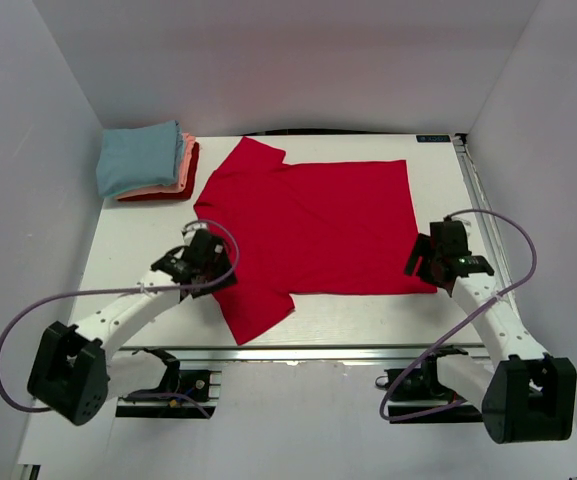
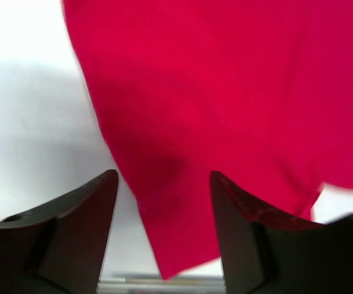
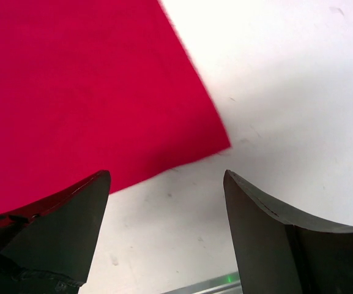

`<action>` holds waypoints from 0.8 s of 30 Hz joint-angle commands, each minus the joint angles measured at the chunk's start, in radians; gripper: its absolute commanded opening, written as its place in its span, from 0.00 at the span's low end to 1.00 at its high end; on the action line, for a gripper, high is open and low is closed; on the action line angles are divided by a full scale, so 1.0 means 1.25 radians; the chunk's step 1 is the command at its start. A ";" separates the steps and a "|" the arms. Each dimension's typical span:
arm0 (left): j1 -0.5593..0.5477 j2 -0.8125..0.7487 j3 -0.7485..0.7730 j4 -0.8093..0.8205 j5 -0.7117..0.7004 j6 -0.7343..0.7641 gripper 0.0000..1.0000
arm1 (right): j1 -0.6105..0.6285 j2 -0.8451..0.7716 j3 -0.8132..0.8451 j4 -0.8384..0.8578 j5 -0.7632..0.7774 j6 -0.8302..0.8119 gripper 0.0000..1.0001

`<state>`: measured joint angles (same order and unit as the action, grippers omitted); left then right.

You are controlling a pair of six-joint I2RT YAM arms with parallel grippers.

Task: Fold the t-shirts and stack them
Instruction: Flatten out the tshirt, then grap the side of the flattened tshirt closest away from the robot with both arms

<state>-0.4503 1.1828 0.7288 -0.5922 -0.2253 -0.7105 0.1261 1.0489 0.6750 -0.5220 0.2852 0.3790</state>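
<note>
A bright red t-shirt [image 1: 313, 225] lies spread flat on the white table, collar to the left and hem to the right. Its near sleeve [image 1: 256, 308] points toward the front edge. My left gripper [image 1: 211, 262] hovers at the shirt's left edge by that sleeve, open, with red cloth [image 2: 225, 110] below and between its fingers but not pinched. My right gripper [image 1: 426, 262] stands open over the shirt's near right hem corner [image 3: 216, 138], with only bare table between its fingers. A stack of folded t-shirts [image 1: 146, 162], light blue over salmon-pink over red, sits at the back left.
White walls close in the table [image 1: 368, 315] on the left, back and right. A metal rail [image 1: 298, 350] runs along the front edge. Purple cables loop off both arms.
</note>
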 commanded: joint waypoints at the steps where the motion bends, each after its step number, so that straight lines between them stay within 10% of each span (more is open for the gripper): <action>1: -0.073 -0.086 -0.054 -0.027 -0.044 -0.138 0.74 | -0.049 -0.032 -0.007 -0.017 -0.001 0.038 0.81; 9: -0.224 -0.242 -0.178 -0.063 -0.066 -0.335 0.71 | -0.128 0.041 -0.009 0.015 -0.051 0.038 0.82; 24: -0.483 -0.106 -0.171 -0.098 -0.146 -0.547 0.67 | -0.210 0.087 0.022 0.046 -0.078 0.021 0.81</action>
<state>-1.0370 1.0653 0.5117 -0.7059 -0.3668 -1.3151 -0.1173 1.1603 0.6628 -0.4911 0.1959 0.4118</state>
